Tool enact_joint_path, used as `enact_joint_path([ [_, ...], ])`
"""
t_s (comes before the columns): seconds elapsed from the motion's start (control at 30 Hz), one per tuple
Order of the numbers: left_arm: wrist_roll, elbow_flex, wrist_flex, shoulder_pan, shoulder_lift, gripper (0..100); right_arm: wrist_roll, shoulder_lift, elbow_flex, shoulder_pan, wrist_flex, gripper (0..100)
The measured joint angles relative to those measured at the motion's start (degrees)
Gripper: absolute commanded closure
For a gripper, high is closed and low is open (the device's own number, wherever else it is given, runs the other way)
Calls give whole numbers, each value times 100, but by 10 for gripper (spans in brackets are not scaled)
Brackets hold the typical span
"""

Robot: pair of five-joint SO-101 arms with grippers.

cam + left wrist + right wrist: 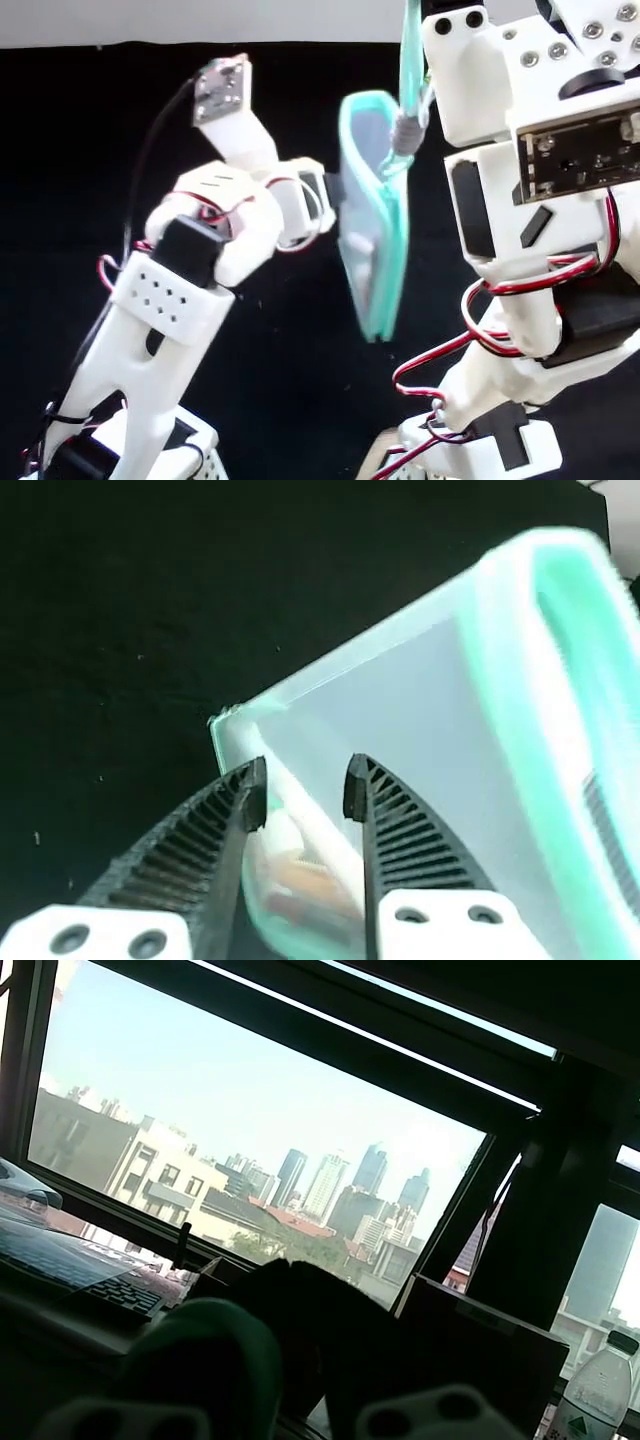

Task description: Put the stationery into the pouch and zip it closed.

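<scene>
A black table lay under both arms, with a pale wall along its far side; from the right wrist we saw a wide window onto city towers, a laptop and a bottle near it. The mint-green pouch hung tilted in the air above the table, between the two arms. The left gripper was at the pouch's left edge, its jaws open in front of it, and stationery showed through the clear wall there. The pouch's strap rose toward the right arm. The right gripper was pressed together on the strap
</scene>
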State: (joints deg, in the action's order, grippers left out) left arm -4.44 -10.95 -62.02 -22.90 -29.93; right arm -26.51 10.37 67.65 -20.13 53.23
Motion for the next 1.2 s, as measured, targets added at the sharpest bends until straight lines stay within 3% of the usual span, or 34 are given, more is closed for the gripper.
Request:
enact_joint_path([
  [0.27, 870, 1336, -1495, 105, 0, 849, 0, -35, 0, 0, 246, 988],
  [0.53, 905, 1477, -1451, 149, 0, 853, 0, -35, 0, -9, 246, 988],
  [0.73, 905, 1477, -457, 158, 149, 853, 0, -35, 0, -431, 264, 988],
  [0.93, 905, 2145, -387, 132, 334, 850, 0, -44, -308, -862, 281, 988],
  [1.2, 905, 3464, -2171, 229, 334, 850, 255, -53, -1213, -967, 290, 989],
])
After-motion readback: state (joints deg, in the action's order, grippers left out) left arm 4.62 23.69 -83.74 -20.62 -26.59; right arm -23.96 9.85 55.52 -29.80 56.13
